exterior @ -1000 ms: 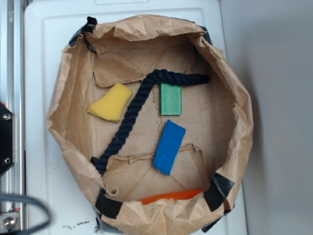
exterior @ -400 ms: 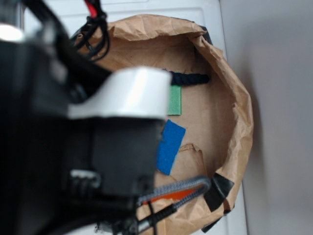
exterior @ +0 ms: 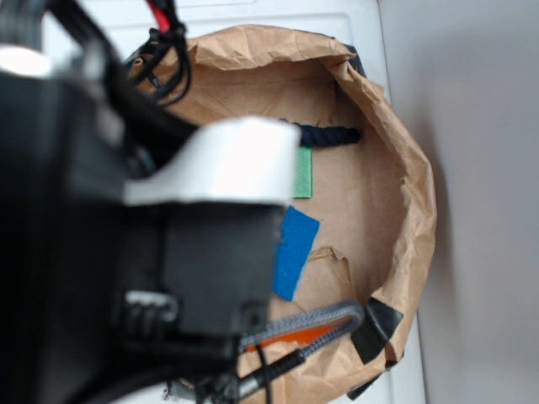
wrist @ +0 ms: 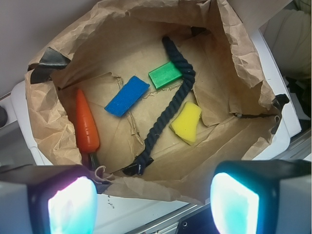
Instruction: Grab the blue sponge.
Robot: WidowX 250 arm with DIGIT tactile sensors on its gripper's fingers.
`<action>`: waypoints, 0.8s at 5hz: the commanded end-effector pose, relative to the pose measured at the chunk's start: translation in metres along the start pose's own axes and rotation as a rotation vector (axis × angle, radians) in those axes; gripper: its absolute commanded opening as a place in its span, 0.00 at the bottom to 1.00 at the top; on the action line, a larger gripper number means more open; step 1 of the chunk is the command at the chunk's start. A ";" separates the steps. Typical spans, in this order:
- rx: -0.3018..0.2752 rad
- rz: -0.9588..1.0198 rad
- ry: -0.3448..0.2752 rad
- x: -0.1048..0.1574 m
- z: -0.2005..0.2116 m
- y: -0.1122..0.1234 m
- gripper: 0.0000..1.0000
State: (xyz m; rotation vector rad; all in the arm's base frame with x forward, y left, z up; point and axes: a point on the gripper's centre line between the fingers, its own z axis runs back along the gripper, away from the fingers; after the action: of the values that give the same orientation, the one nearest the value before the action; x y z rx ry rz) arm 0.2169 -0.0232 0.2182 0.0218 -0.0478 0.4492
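The blue sponge [wrist: 126, 95] lies flat on the floor of the brown paper bag [wrist: 243, 58], left of the green sponge [wrist: 165, 75]. In the exterior view the blue sponge [exterior: 294, 252] is slightly hidden behind my arm. My gripper [wrist: 153, 204] is open and empty, high above the bag's near rim, its two fingertips [wrist: 72, 204] wide apart at the bottom of the wrist view. The gripper itself does not show in the exterior view; only the blurred black and white arm [exterior: 168, 236] does.
A dark navy rope [wrist: 168, 105] runs across the bag floor. A yellow sponge [wrist: 186, 123] lies right of it, an orange carrot [wrist: 86, 123] at the left wall. The bag sits on a white tray [wrist: 146, 214]. The green sponge [exterior: 303, 172] and rope end [exterior: 333, 135] peek out beside the arm.
One second ago the arm was out of the exterior view; it has since swung in and covers the left half of the bag. Since 0.4 s ago it shifted slightly right. Objects have not moved.
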 end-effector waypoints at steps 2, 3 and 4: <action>-0.276 0.268 0.118 0.020 -0.032 -0.001 1.00; -0.349 0.383 0.114 0.032 -0.037 -0.009 1.00; -0.349 0.520 0.021 0.048 -0.050 -0.024 1.00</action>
State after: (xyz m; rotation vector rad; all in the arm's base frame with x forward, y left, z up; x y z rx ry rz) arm 0.2720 -0.0225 0.1615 -0.3270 -0.0758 0.9663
